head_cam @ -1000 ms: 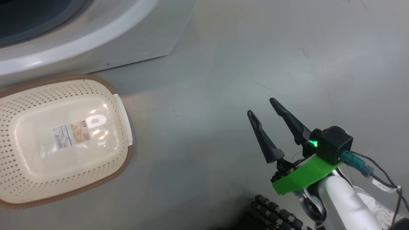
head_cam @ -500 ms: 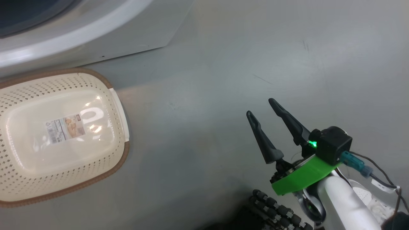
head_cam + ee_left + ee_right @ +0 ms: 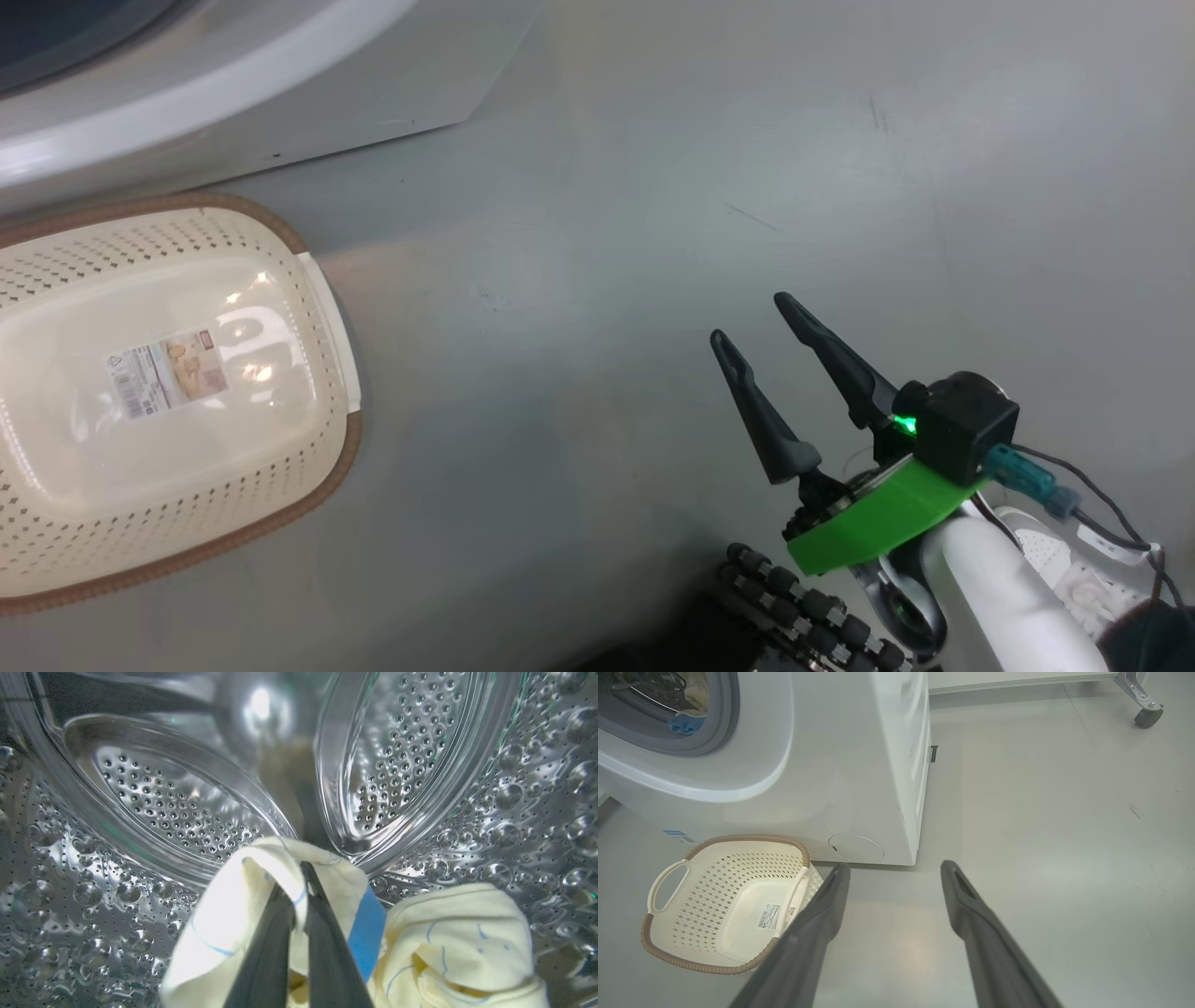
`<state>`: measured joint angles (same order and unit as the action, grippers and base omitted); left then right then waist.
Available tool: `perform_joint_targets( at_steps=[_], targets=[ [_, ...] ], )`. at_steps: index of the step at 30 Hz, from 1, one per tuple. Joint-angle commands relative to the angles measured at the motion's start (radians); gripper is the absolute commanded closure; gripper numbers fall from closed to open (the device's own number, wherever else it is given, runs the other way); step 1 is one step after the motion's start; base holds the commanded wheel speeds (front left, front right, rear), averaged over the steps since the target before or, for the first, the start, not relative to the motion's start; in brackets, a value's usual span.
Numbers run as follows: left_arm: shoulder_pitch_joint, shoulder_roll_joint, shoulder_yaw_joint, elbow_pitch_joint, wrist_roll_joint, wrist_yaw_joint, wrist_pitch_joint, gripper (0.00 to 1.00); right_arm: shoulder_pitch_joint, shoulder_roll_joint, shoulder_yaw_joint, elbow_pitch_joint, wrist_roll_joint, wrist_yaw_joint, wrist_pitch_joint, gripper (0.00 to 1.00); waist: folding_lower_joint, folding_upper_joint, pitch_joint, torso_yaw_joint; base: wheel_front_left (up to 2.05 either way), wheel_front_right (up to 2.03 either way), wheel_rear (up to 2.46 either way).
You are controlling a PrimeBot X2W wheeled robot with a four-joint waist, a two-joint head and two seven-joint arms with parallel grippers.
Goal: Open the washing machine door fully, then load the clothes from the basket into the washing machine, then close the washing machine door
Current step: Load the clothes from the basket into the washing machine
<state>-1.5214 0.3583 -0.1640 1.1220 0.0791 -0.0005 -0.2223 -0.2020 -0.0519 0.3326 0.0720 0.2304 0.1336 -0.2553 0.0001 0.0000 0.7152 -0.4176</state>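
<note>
Head cam view barely changed; L fingers [image 3: 266,961] pinch clothes [image 3: 224,933] in drum [image 3: 163,802], R fingers [image 3: 761,411] apart near basket [image 3: 140,541].

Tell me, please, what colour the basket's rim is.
The basket rim is brown; it shows best in the right wrist view.

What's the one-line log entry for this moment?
stage: loading | left gripper: shut on clothes, inside washing machine | right gripper: open, above floor | basket: empty

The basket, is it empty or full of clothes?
Empty. The basket holds just its label; the clothes lie in the drum.
</note>
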Motion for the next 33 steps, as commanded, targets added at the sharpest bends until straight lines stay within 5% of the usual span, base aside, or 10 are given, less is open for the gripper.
perform_joint_targets(
  at_steps=[1,2,3,4,21,33],
  targets=[
    [-0.038,0.039,0.001,-0.011,0.006,0.005,0.016,0.73,0.022,-0.005,0.016,-0.021,0.01,-0.003,-0.006,0.0,-0.0001,0.0,-0.003,0.0,0.0,0.0,0.0],
    [-0.045,0.037,0.0,0.001,0.005,0.006,0.026,0.6,0.023,-0.005,0.015,-0.02,0.01,-0.003,-0.006,0.0,-0.0001,0.0,-0.004,0.0,0.0,0.0,0.0],
    [-0.052,0.036,-0.003,0.009,0.005,0.008,0.03,0.36,0.024,-0.004,0.014,-0.019,0.01,-0.003,-0.006,0.0,-0.0001,0.0,-0.006,0.0,0.0,0.0,0.0],
    [-0.058,0.035,-0.007,0.021,0.007,0.012,0.041,0.0,0.024,-0.004,0.013,-0.019,0.01,-0.003,-0.006,0.0,-0.0001,0.0,-0.008,0.001,0.0,0.0,0.0],
    [-0.071,-0.001,-0.018,0.141,-0.03,0.023,0.218,0.0,0.018,-0.001,0.002,-0.015,0.01,-0.003,-0.006,0.0,-0.0001,0.0,-0.051,0.024,0.0,0.0,0.0],
    [0.039,-0.088,0.019,0.158,-0.115,0.025,0.216,0.0,0.012,-0.001,-0.023,-0.013,0.0,-0.003,-0.006,0.0,-0.0001,0.0,-0.158,0.073,0.0,0.0,0.0]
  ],
)
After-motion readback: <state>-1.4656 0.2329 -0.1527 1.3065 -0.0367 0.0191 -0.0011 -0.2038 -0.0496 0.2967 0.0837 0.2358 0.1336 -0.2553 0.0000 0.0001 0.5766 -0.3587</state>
